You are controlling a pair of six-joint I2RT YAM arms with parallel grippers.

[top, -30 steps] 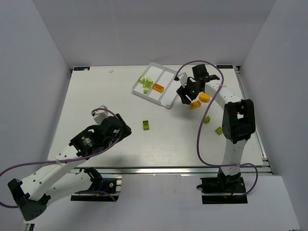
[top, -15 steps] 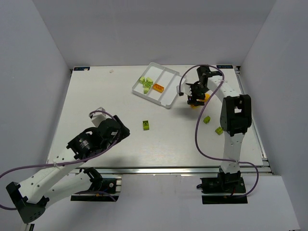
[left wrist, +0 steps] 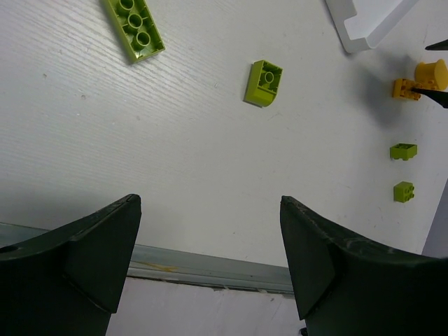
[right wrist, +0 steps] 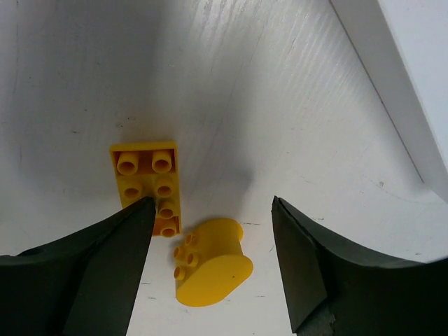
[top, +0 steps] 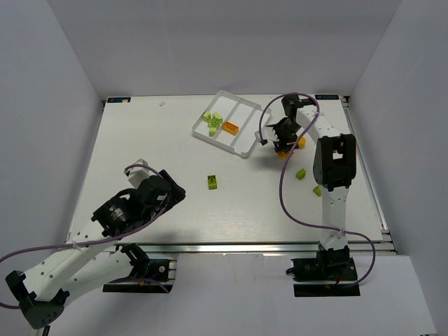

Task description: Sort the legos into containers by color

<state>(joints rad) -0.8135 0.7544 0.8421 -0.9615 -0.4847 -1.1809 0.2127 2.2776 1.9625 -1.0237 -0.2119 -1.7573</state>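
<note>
The white three-compartment tray (top: 246,145) holds several yellow-green legos (top: 212,120) in its left compartment and one orange brick (top: 231,128) in the middle one. My right gripper (top: 285,138) is open, low over an orange 2x4 brick (right wrist: 147,183) and the round orange piece (right wrist: 210,264); the round piece lies between its fingers (right wrist: 210,204). My left gripper (top: 173,190) is open and empty (left wrist: 208,201) near the table's front edge. A green curved brick (top: 212,182) lies mid-table, also in the left wrist view (left wrist: 264,82).
Two small green bricks (top: 301,173) (top: 317,190) lie right of centre beside the right arm. A long yellow-green brick (left wrist: 134,28) lies near the left gripper. The tray wall (right wrist: 399,84) is close to the right gripper's right finger.
My right gripper has swung right from beside the tray and come down over the orange pieces. My left arm has stayed near the near-left edge.
</note>
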